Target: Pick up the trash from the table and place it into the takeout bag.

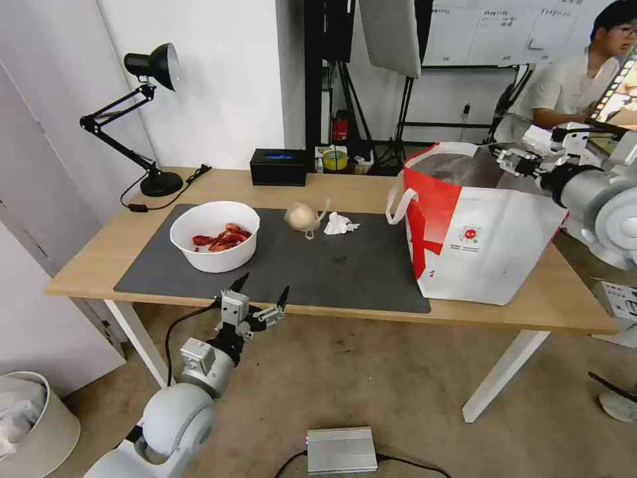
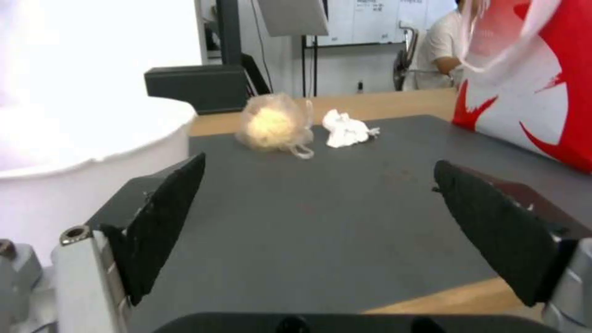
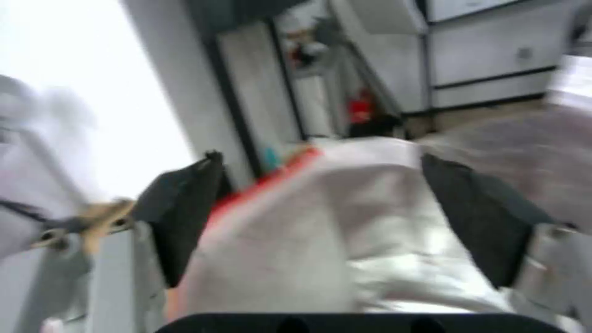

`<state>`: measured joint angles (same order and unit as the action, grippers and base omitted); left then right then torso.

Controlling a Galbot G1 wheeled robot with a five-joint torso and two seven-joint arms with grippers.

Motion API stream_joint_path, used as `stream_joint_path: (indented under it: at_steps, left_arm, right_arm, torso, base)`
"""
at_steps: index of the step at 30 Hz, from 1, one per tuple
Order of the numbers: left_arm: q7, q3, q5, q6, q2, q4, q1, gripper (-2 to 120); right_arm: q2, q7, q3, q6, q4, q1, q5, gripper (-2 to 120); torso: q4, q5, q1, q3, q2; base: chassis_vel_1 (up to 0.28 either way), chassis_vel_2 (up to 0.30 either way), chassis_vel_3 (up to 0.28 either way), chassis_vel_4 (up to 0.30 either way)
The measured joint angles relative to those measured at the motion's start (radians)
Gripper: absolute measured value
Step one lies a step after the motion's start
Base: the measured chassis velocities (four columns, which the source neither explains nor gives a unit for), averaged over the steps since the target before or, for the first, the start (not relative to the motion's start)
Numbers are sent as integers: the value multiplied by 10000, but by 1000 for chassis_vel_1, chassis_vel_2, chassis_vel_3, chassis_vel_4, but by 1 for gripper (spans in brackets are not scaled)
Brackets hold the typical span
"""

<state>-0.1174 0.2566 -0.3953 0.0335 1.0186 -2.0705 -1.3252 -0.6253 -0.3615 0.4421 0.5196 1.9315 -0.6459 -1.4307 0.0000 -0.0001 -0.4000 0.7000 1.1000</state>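
Note:
On the table's dark grey mat stand a white bowl of red shells, a knotted beige plastic ball and a crumpled white tissue. The takeout bag stands open at the right end. My left gripper hovers open at the mat's front edge, just right of the bowl. Its wrist view looks across the mat at the ball and tissue. My right gripper is open over the bag's mouth, with the pale lining below its fingers.
A black desk lamp stands at the back left corner and a black box at the back edge. A silver box lies on the floor in front, and a round bin stands at the lower left.

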Motion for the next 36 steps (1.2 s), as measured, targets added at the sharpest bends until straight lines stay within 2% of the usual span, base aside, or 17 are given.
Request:
stream_joint_path:
  at_steps: [1,2,4,7,8,9,10,11,13,14,16,22,24,26,31,36]
  left_arm:
    - [0,28,0,-11,-6,-11,-8,100]
    - [0,101,0,-81,-17,-21,-28,100]
    - [3,153,3,-166,-21,-21,-45,100]
    - [14,318,34,-337,-38,-2,-138,100]
    - [14,318,34,-337,-38,-2,-138,100]
    - [15,355,40,-356,-42,2,-161,100]
    - [22,446,64,-401,-64,16,-223,100]
    - [22,446,64,-401,-64,16,-223,100]
    - [31,524,107,-435,-81,24,-276,100]
    - [38,598,140,-451,-84,24,-335,100]
    - [45,643,163,-455,-82,24,-376,100]
    - [47,886,502,-459,5,18,-573,100]
    - [47,991,581,-458,48,-23,-687,100]
    - [34,1170,717,-458,123,-90,-888,100]
    - [30,1198,766,-442,137,-97,-959,100]
    - [32,1191,819,-434,145,-31,-1050,100]
  right_arm:
    - [0,4,6,-52,96,-9,-149,84]
    - [7,81,10,-248,465,-120,-532,92]
    - [27,265,10,-446,769,-320,-647,96]
    - [94,1190,71,-1070,1709,-1318,-255,100]
    - [94,1190,71,-1070,1709,-1318,-255,100]
    - [105,1408,73,-1232,1852,-1521,0,100]
    - [128,1973,75,-1690,2148,-2052,885,100]
    - [128,1973,75,-1690,2148,-2052,885,100]
    - [126,2545,74,-2176,2373,-2638,1799,100]
    - [49,2951,121,-2602,2570,-3282,2581,100]
    - [-57,3127,167,-2863,2696,-3777,3009,100]
    - [-888,3196,-91,-4044,2999,-5678,4707,100]
    - [-1040,3181,-257,-4181,2971,-5812,4986,100]
    - [-1419,3122,-531,-4399,2891,-6269,5661,100]
    - [-1780,3094,-616,-4950,2731,-6925,6662,100]
    - [-2117,2980,-768,-5953,2336,-7590,7523,100]
  torso:
    - [0,0,0,0,0]
    - [1,-1,0,-1,0]
    - [2,-2,0,0,0]
    - [0,-1,0,-1,0]
    - [0,-1,0,-1,0]
    - [0,-1,1,-1,0]
    - [0,-1,1,-1,0]
    - [0,-1,1,-1,0]
    - [0,0,0,-1,0]
    - [0,0,0,-1,0]
    - [0,-1,0,-1,1]
    - [-4,-1,1,-1,0]
    - [-4,1,1,-1,0]
    - [6,1,1,0,0]
    - [-2,-1,1,0,1]
    - [-1,1,1,-1,0]
  base:
    - [0,0,0,0]
    - [0,0,0,0]
    - [0,0,0,0]
    - [0,0,0,0]
    - [0,0,0,0]
    - [0,0,0,0]
    - [0,0,0,0]
    - [0,0,0,0]
    - [0,0,0,0]
    - [0,0,0,0]
    - [0,0,0,0]
    - [0,0,0,0]
    - [0,0,0,0]
    - [0,0,0,0]
    - [0,0,0,0]
    - [0,0,0,0]
